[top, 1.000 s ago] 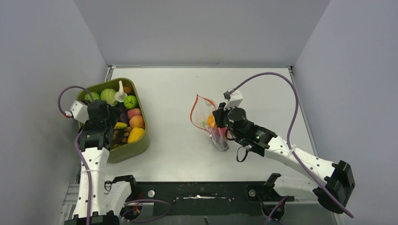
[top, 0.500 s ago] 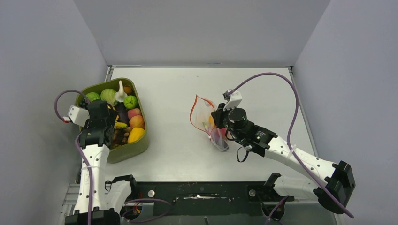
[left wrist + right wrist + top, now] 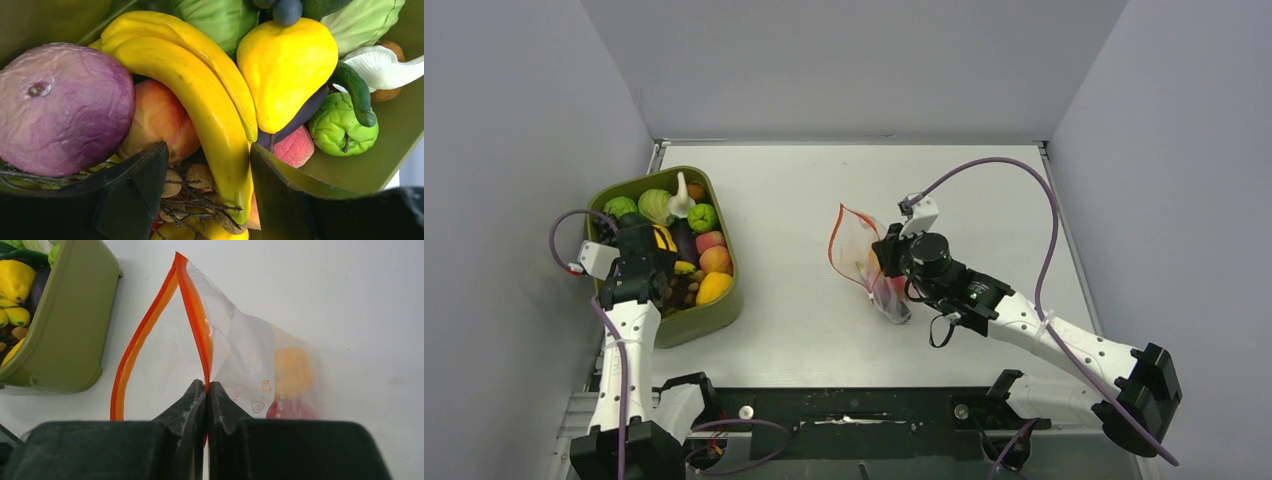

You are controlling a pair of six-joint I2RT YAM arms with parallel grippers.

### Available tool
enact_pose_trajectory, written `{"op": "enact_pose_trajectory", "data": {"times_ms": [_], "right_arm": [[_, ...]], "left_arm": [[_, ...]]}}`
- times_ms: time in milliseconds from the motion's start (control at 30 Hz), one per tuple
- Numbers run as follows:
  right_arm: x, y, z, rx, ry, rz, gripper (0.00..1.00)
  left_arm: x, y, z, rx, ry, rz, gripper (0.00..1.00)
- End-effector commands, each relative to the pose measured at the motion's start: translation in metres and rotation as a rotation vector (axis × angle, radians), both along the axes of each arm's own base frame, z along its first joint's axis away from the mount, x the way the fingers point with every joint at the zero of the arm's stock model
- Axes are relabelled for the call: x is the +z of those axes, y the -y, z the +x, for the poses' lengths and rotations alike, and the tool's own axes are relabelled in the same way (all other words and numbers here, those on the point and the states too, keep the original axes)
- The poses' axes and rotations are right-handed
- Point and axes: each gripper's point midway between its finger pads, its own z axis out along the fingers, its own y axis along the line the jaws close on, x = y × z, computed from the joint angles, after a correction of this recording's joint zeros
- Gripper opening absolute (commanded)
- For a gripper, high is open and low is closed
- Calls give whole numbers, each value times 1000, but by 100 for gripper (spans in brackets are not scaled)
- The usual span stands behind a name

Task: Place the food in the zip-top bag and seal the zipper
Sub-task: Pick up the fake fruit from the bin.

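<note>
Setting: pale grey bench, enclosed by plain grey walls on three sides. Item 1: olive-green tray, at the bench's left side, heaped with food. It holds two yellow bananas lying side by side, a wrinkled purple round piece to their left and a peach-coloured piece beneath them. A yellow pear-shaped piece rests over a dark purple eggplant; also present are a bumpy green piece, a pale green cabbage and a white mushroom. Item 2: left claw, inside the tray, jaws spread wide, one to each side of the lower end of the nearer banana; contact with it cannot be made out. Item 3: zip-top bag, clear, on the bench near its middle, well apart from the tray. Its zipper is unsealed, the two red-orange strips bowing apart into an open mouth. Contents: one orange piece and one red piece, lying away from the mouth, and also a dark purple piece and a bit of green. Item 4: right claw, fingers pressed together, pinching one zipper strip; the other strip curves away to its left.
</note>
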Motion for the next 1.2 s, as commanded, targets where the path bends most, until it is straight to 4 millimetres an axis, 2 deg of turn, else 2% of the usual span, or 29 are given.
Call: {"op": "enact_pose_trajectory", "data": {"times_ms": [0, 133, 300, 433, 633, 833, 1167], "right_arm": [[25, 1, 1, -4, 62, 86, 0], [25, 1, -2, 2, 54, 92, 0], [28, 5, -3, -7, 62, 98, 0], [28, 6, -5, -5, 73, 117, 0], [24, -1, -7, 30, 42, 107, 0], [24, 0, -8, 20, 30, 116, 0], [29, 3, -8, -6, 20, 146, 0]], "left_arm": [[8, -2, 19, 0, 96, -15, 59], [2, -4, 18, 24, 93, -24, 51], [7, -8, 12, 50, 96, -8, 44], [8, -13, 4, 93, 94, 10, 32], [25, -12, 3, 80, 155, 28, 23], [36, -10, 5, 52, 142, 51, 20], [81, 1, 11, -40, 176, 133, 19]]}}
